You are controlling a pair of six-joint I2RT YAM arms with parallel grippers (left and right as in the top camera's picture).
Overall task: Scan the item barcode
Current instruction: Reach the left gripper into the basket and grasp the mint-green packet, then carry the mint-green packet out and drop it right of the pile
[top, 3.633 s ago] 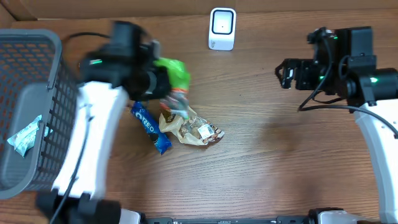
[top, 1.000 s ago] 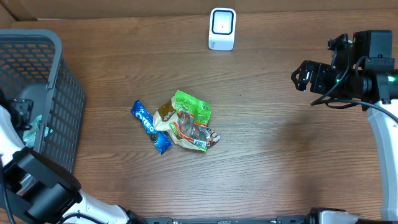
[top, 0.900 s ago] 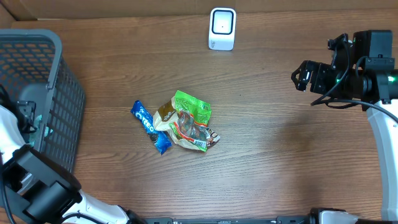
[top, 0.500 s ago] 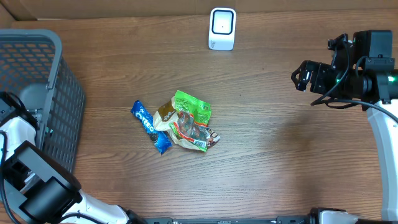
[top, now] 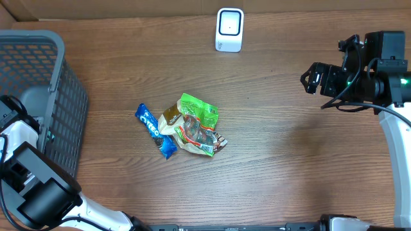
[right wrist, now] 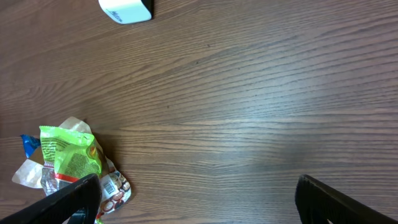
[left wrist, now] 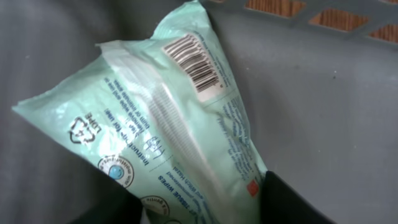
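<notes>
A mint-green wipes pack (left wrist: 168, 124) lies inside the grey basket (top: 38, 45), its barcode label (left wrist: 193, 62) facing up near the pack's far end. My left gripper (left wrist: 199, 211) is down in the basket, with a dark finger closing in on each side of the pack's near end. In the overhead view only the left arm (top: 16, 125) shows at the basket's inner side. The white scanner (top: 229, 29) stands at the table's far middle. My right gripper (top: 313, 78) hovers open at the far right, nothing between its fingers (right wrist: 68, 202).
A heap of snack packets lies mid-table: a green bag (top: 198, 110), a blue Oreo pack (top: 155, 131) and a clear wrapper (top: 215, 142). The basket's mesh wall (left wrist: 323, 12) rises just behind the wipes pack.
My left arm left the snack heap and swung into the basket. Its jaws are now closing on the wipes pack. The right arm has moved slightly to the right.
</notes>
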